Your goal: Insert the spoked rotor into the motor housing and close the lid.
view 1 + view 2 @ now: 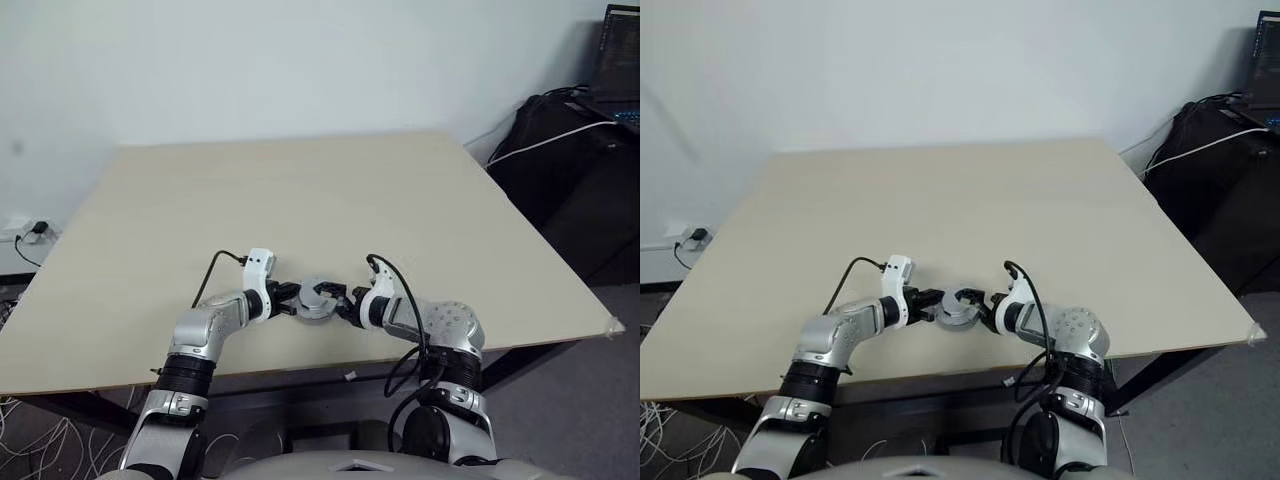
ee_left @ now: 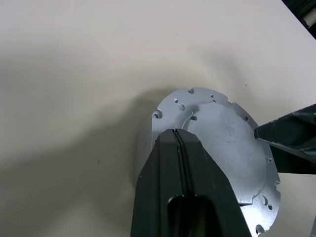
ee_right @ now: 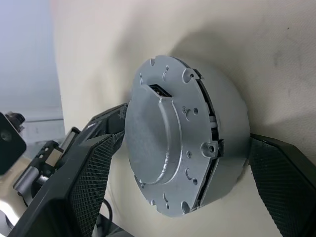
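Note:
A round silver-grey assembly [image 1: 318, 298] lies on the table near its front edge, between my two grippers. Its upper face is the lid [image 3: 158, 143], smooth with a raised hub and small holes. The lid sits on the drum-shaped motor housing [image 3: 229, 118], with a thin seam between them. The spoked rotor is hidden. My left gripper [image 2: 177, 136] is shut, nothing between its fingers, its tip against the lid [image 2: 222, 143]. My right gripper [image 3: 185, 163] is open wide and straddles the assembly, one of its fingers [image 3: 91, 187] on each side.
The pale wooden table [image 1: 300, 190] stretches far ahead and to both sides; its front edge runs just behind the grippers. Black bags and a laptop [image 1: 600, 110] stand off the table at the right. A power strip [image 1: 25, 232] with cables lies low at the left.

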